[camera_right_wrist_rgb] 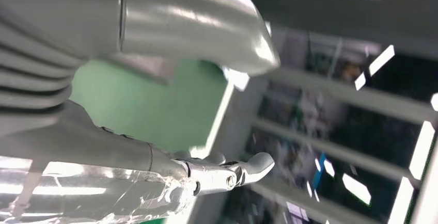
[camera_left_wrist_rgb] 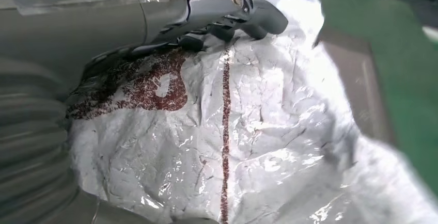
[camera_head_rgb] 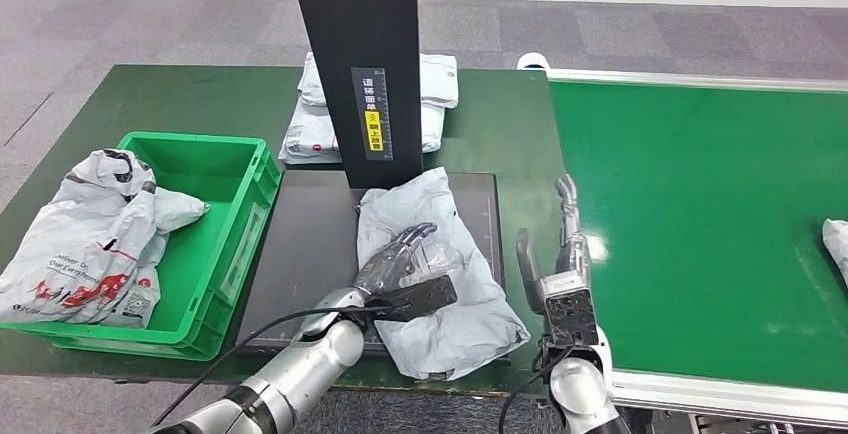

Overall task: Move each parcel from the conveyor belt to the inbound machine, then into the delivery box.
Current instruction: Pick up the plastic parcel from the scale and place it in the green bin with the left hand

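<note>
Two robot hands: the left robot hand [camera_head_rgb: 400, 259] lies on top of the white parcel [camera_head_rgb: 440, 284], fingers laid along the wrinkled film; whether it grips the film cannot be told. The right robot hand [camera_head_rgb: 562, 254] stands upright beside the parcel, fingers apart, holding nothing.
Task parcel: it lies on the dark scan plate [camera_head_rgb: 300, 254] at the foot of the black post [camera_head_rgb: 365, 64], its near end reaching past the plate's front edge.
Hidden: the left wrist view shows red print on the parcel [camera_left_wrist_rgb: 248, 141], too broken to read; the robot hand [camera_left_wrist_rgb: 227, 7] covers part of it. The right wrist view is blurred behind the robot hand [camera_right_wrist_rgb: 222, 175].
Cut off: one parcel on the conveyor belt [camera_head_rgb: 700, 224] is clipped by the frame edge [camera_head_rgb: 838, 244].
Edges: the plate sits between the green crate [camera_head_rgb: 235, 244] and the belt; a bare strip of worktop [camera_head_rgb: 515, 144] separates plate and belt.
Counts: two or so parcels stacked behind the post [camera_head_rgb: 310, 124]; grey-white bags in the crate [camera_head_rgb: 90, 239], number unclear, spilling over its far wall from the plate.
</note>
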{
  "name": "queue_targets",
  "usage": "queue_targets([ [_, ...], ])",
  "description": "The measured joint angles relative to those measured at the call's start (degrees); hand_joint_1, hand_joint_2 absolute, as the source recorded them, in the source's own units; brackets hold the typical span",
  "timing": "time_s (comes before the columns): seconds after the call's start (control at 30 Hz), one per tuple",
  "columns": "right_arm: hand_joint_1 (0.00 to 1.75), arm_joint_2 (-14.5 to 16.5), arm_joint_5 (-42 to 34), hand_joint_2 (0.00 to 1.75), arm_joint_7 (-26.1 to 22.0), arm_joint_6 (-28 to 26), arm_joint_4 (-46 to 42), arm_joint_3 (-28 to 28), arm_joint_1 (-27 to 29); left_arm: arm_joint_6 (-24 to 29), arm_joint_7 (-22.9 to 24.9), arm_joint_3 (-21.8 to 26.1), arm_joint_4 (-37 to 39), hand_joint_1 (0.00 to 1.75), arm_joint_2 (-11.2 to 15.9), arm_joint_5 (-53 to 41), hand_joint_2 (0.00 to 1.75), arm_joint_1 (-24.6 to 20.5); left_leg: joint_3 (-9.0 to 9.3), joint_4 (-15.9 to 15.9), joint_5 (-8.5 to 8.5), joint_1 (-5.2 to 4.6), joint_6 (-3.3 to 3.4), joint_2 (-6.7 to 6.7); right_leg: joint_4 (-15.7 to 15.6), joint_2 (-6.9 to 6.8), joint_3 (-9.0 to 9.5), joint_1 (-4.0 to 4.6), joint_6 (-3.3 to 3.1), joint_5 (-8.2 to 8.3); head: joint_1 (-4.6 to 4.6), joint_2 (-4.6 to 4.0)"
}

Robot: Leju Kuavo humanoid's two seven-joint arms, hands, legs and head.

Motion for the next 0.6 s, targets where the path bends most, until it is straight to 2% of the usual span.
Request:
queue_targets([
  [0.07, 0.00, 0.5, 1.2, 1.75, -0.8, -2.3, -2.4, -1.2, 1.3, -1.2, 4.0, -1.7, 1.6, 0.07, -0.2, -3.6, 1.75, -1.2, 0.05, 0.0, -0.02, 0.00, 0.01, -0.10, 0.0, -0.11, 0.12, 0.00, 0.01, -0.06, 0.00, 0.00],
  [0.17, 0.00, 1.1, 1.9, 1.75, -0.9, -3.1, -5.1, -2.3, 2.4, -3.9, 6.8, -3.4, 3.4, 1.37, -0.5, -6.1, 1.75, -2.8, 0.27, 0.0, -0.13, 0.00, 0.09, -0.14, 0.0, -0.21, 0.42, 0.00, 0.07, -0.19, 0.00, 0.00],
  [0.2, 0.00, 1.4, 2.1, 1.75, -0.6, -3.0, -5.8, -2.6, 2.6, -5.5, 7.4, -3.6, 4.0, 1.75, -0.6, -6.7, 1.75, -3.3, 0.35, 0.0, -0.16, 0.00, 0.12, -0.16, 0.0, -0.26, 0.54, 0.00, 0.11, -0.24, 0.01, 0.00],
  [0.33, 0.00, 2.6, 2.5, 1.75, 1.1, -0.8, -7.3, -3.7, 2.8, -10.3, 9.0, -4.2, 5.7, 1.75, -1.0, -9.1, 1.75, -4.8, 0.56, 0.0, -0.27, -0.04, 0.17, -0.26, -0.1, -0.41, 1.12, -0.02, 0.09, -0.39, 0.02, 0.00],
  [0.6, 0.00, 4.6, 4.9, 1.75, 2.8, 2.5, -9.7, -5.0, 4.5, -9.1, 8.5, -4.3, 6.0, 1.75, -1.1, -13.0, 1.75, -6.6, 1.16, 0.0, -0.25, -0.05, 0.06, -0.15, -0.1, -0.32, 1.35, -0.02, 0.03, -0.33, 0.01, 0.00],
])
